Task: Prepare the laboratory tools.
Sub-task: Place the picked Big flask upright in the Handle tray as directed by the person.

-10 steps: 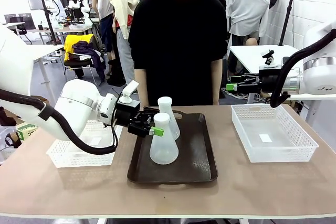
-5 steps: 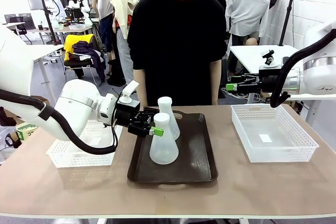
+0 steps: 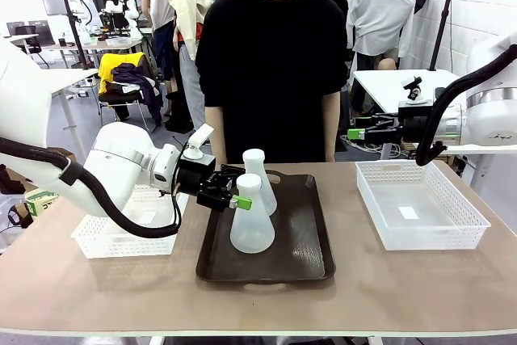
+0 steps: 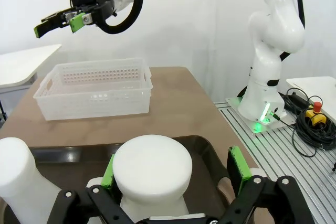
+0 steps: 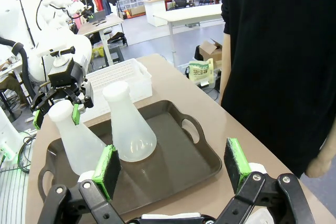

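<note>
No text or label here is legible.

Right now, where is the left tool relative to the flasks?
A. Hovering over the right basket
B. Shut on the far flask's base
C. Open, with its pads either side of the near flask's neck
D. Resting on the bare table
C: the left tool is open, its green pads flanking the neck of the near flask standing on the brown tray.

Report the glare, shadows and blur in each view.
Front view: soft shadows beneath the tray, faint sheen on its floor, sharp overall. Left wrist view: the near flask between the left gripper's pads looks soft, the background bright. Right wrist view: the tray floor glints; the right gripper's fingers look bowed.
</note>
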Robot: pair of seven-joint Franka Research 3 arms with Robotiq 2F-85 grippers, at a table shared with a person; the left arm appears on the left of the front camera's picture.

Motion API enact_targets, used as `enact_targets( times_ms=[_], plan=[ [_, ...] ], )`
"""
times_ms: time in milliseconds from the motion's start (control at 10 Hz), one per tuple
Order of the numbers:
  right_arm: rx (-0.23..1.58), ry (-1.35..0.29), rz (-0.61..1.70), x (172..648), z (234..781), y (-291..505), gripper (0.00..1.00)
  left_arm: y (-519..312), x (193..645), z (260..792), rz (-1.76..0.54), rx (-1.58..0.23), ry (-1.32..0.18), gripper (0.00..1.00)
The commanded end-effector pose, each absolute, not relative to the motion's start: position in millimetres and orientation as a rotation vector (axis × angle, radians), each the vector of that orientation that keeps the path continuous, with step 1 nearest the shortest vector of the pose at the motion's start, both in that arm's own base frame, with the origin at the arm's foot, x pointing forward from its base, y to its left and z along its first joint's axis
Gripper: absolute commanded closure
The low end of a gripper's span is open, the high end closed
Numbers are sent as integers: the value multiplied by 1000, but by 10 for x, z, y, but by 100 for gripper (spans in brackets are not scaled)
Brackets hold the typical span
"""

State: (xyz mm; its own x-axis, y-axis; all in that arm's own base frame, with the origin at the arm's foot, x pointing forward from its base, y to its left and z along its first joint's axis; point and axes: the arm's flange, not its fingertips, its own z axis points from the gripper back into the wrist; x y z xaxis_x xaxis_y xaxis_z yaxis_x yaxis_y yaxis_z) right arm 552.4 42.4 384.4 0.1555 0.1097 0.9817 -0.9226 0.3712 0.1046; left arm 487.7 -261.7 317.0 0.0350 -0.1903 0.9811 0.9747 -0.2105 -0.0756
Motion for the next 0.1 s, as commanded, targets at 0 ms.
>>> enact_targets(
  times_ms=[0],
  plan=[
    [889,-1147,904,5525,3849,426,0,-2630,4890,3164,-1415,-1253,-926,0]
  ],
)
